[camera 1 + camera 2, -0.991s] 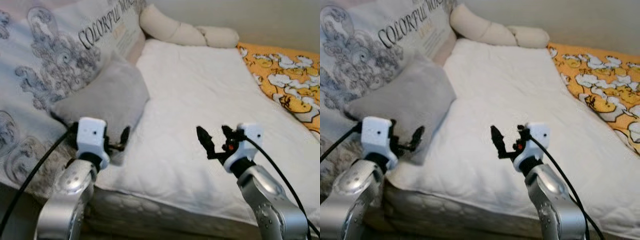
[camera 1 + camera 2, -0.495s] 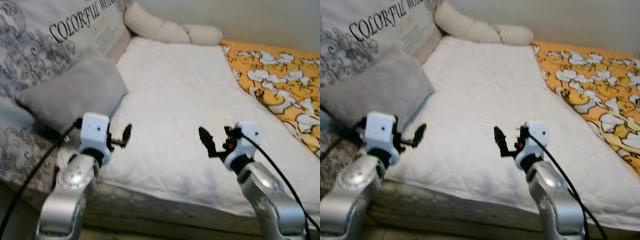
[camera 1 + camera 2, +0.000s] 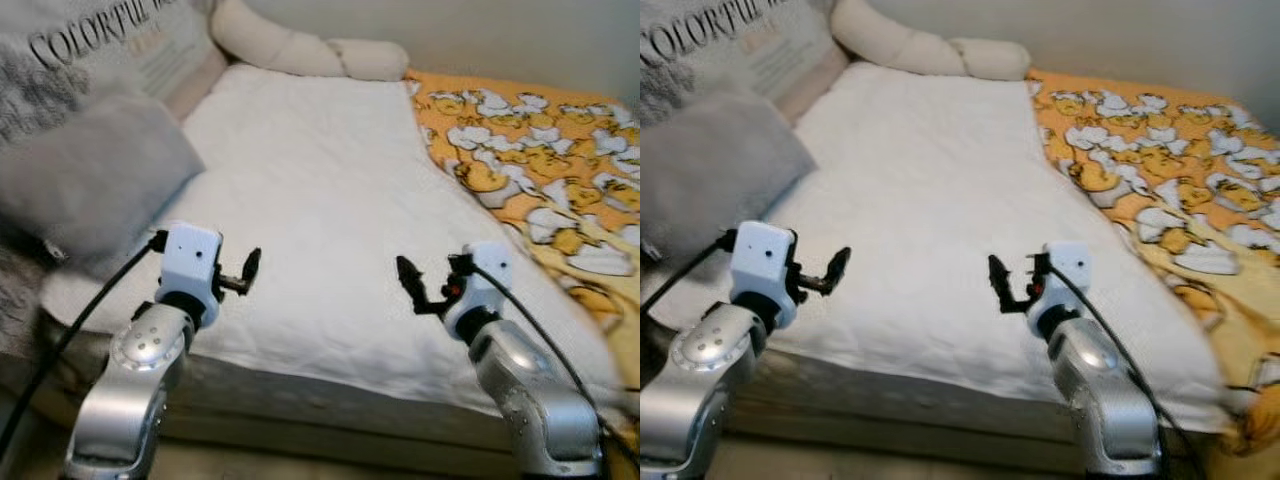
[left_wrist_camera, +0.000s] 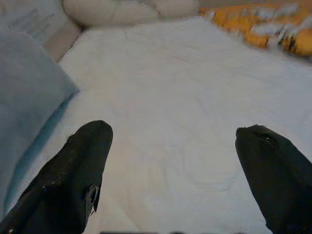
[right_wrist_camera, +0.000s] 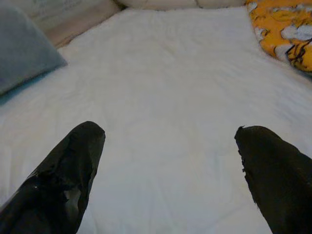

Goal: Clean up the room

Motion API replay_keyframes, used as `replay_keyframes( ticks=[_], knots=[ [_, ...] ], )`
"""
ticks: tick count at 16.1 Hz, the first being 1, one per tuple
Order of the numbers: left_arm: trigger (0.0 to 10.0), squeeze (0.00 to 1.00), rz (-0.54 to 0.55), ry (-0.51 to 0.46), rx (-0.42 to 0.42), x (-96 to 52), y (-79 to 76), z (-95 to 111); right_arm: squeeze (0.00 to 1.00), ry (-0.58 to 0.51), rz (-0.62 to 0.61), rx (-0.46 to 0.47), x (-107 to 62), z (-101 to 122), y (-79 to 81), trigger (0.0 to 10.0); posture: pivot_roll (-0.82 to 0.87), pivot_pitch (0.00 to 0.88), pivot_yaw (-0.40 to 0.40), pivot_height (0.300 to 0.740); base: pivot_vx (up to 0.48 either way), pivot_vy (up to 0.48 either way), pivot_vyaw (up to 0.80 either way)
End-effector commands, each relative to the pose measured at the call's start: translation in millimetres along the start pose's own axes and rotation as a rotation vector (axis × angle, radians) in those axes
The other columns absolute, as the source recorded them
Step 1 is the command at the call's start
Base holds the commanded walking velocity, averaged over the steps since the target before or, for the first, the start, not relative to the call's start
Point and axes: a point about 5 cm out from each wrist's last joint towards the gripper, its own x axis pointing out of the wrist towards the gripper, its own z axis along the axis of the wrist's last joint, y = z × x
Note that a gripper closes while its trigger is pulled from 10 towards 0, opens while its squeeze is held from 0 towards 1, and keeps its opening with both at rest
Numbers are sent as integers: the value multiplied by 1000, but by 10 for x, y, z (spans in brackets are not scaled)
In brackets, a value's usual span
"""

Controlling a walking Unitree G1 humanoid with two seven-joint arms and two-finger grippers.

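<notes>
A bed with a white quilted sheet (image 3: pixel 320 180) lies before me. At its left side rests a grey pillow (image 3: pixel 80 180), and an orange blanket with a white pattern (image 3: pixel 520 150) is rumpled along its right side. My left gripper (image 3: pixel 238 276) hovers open over the sheet's near left corner, close to the grey pillow, holding nothing. Over the sheet's near right part my right gripper (image 3: pixel 430 274) is open too, a short way from the orange blanket. In the wrist views the left gripper (image 4: pixel 175 134) and right gripper (image 5: pixel 170 132) have their fingers spread wide above bare sheet.
A long beige bolster (image 3: pixel 290 50) lies across the head of the bed. A grey-white printed cushion with lettering (image 3: pixel 90 50) leans at the far left behind the grey pillow. The mattress front edge (image 3: pixel 330 400) runs just below both arms.
The whole picture has shifted: the camera has turned right, so the grey pillow sits further left and more orange blanket shows. Both grippers stay open in the same pose.
</notes>
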Motion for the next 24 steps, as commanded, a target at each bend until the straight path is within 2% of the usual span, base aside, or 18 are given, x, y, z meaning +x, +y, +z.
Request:
replay_keyframes(
  ticks=[1,8,24],
  knots=[
    [10000,1000,-13,-10,10,3,-23,39,0,-19,-30,-32,-7,31,-48,10000,-23,0,-69,740,0,-405,0],
    [10000,1000,-20,-14,14,27,-29,50,0,-53,-3,19,0,60,-2,10000,-23,0,-82,740,0,-406,0],
    [10000,1000,-30,-14,18,25,-56,48,0,-47,-14,-3,-2,21,-23,10000,-18,0,-75,740,0,-407,0]
  ],
)
